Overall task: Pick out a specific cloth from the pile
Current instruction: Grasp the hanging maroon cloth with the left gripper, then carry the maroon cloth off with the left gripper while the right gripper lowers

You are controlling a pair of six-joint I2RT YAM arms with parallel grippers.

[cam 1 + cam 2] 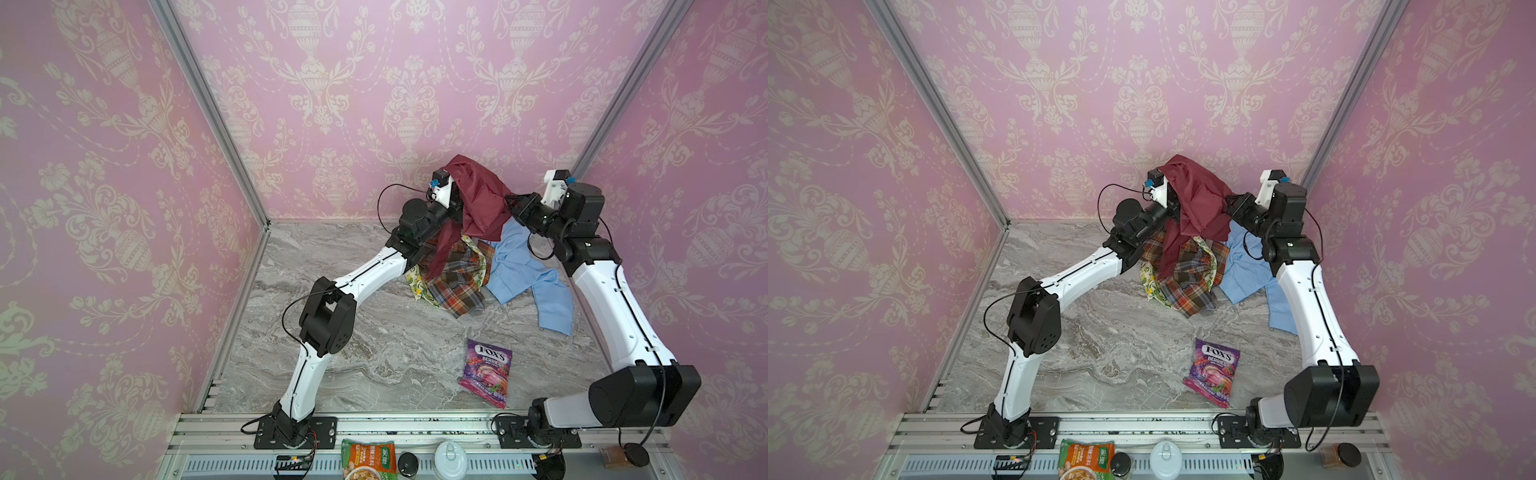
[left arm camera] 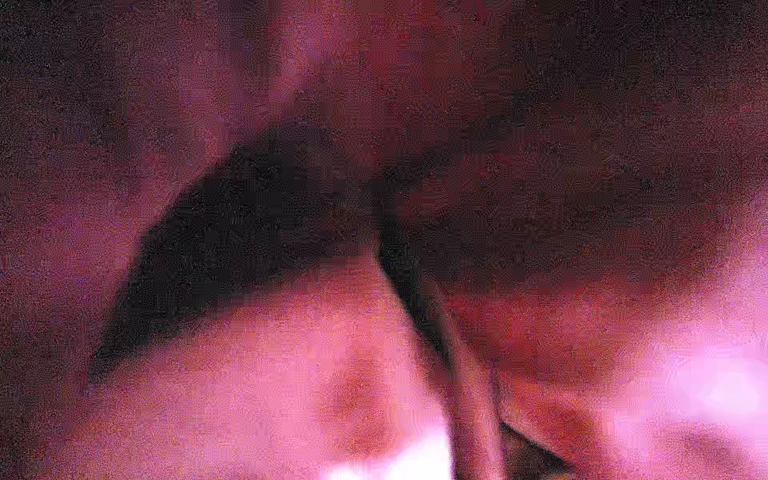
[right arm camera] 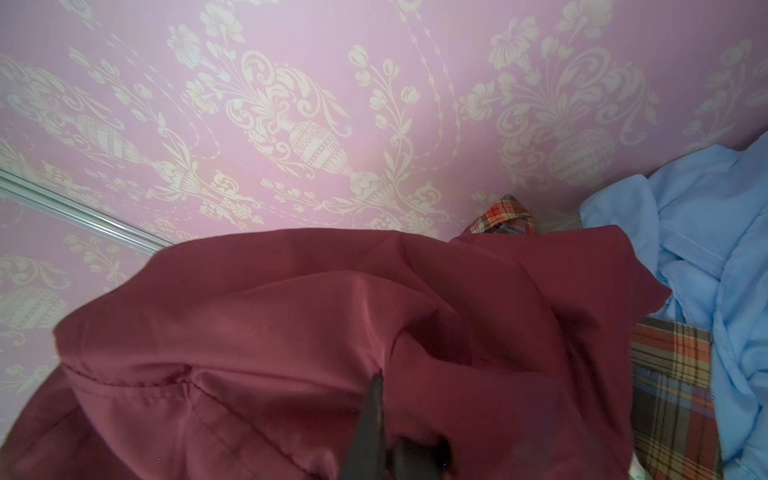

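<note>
We note a candy bag [image 1: 486, 372] nearest on the table [image 1: 332, 332], with the pile [image 1: 457, 282] beyond it. Above the pile's far side hangs the cloth [image 1: 478, 199]. The right gripper [image 3: 376, 399] is clamped on it. The left gripper [image 1: 456, 204] is closed beneath it; we cannot tell whether it grips.

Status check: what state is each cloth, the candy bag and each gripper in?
maroon cloth, lifted, draped over the left gripper, tail hanging
plaid shirt, crumpled on the table
lemon-print cloth, mostly under plaid shirt
light blue shirt, rumpled beside them
candy bag, lying flat, apart
left gripper, shut, hidden under cloth
right gripper, shut on maroon cloth
</note>
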